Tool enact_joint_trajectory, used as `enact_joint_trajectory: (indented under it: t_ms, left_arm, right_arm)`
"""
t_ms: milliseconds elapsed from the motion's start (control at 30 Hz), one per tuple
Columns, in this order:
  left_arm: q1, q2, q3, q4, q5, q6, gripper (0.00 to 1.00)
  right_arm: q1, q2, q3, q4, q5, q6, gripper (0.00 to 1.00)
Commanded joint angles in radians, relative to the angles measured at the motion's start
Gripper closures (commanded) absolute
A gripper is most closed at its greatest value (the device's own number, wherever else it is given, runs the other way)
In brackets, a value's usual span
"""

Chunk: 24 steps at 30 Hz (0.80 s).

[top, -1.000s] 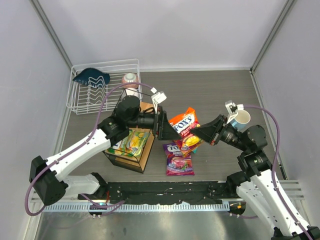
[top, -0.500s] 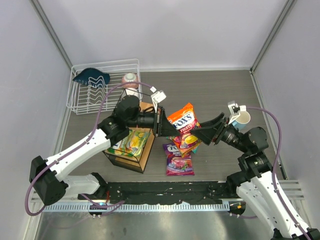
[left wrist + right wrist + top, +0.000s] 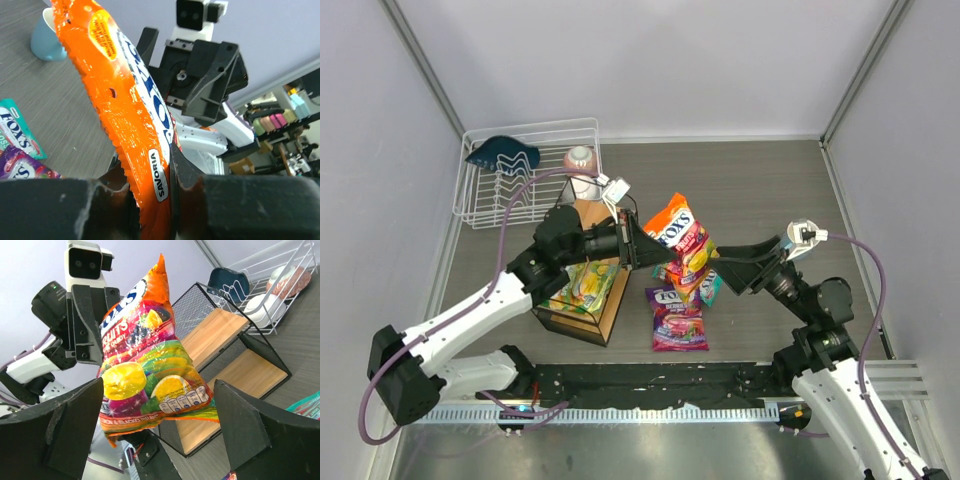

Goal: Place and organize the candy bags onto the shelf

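1. Above the middle of the worktop [image 3: 750, 190], the orange-red bag [image 3: 675, 235] hangs clear of the surface. My left tool [image 3: 642, 246] is clamped tight on its edge, and the wrist view shows both pads pinching the crimped seam.
2. At 4 o'clock of that bag, my right tool [image 3: 730, 270] stands wide open. Its fingers [image 3: 65, 425] are spread to either side of the bag's lower end and grip nothing.
3. At 8 o'clock, the yellow-green bag [image 3: 582, 285] lies inside the shelf [image 3: 610, 318]. I count it as the one bag of four already placed, though I cannot tell which tier it rests on.
4. At 6 o'clock, the purple bag [image 3: 677, 318] lies flat on the worktop. The teal bag [image 3: 711, 287] peeks out just beside it at 5 o'clock, half hidden under the raised bag. Neither is shelved yet.
5. At 10 o'clock, the white dish rack [image 3: 520, 185] takes no part in this job.
6. My reading is that roughly a quarter of the job is done. The orange-red bag is in hand and should go to the shelf next, which leaves two bags to fetch and the row to straighten.
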Motion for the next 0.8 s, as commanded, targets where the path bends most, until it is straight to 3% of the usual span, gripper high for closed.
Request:
enact_joint_trajectory:
  t_ms: [0,267,467,767]
  left_arm:
    - [0.006,-0.043,-0.012,0.283,-0.074,-0.094,1.00]
    - [0.004,-0.057,0.002,0.329,-0.079,-0.102,1.00]
    - [0.006,-0.086,0.043,0.240,-0.088,-0.038,1.00]
    - [0.004,-0.063,-0.019,0.337,-0.089,-0.084,1.00]
  right_arm:
    - [0.000,0.027,-0.035,0.163,0.029,0.106,0.03]
    - [-0.001,0.058,-0.035,0.172,0.077,0.124,0.02]
    - [0.000,0.053,0.008,0.032,0.135,0.054,0.02]
    - [0.000,0.101,-0.101,0.411,0.114,0.287,0.02]
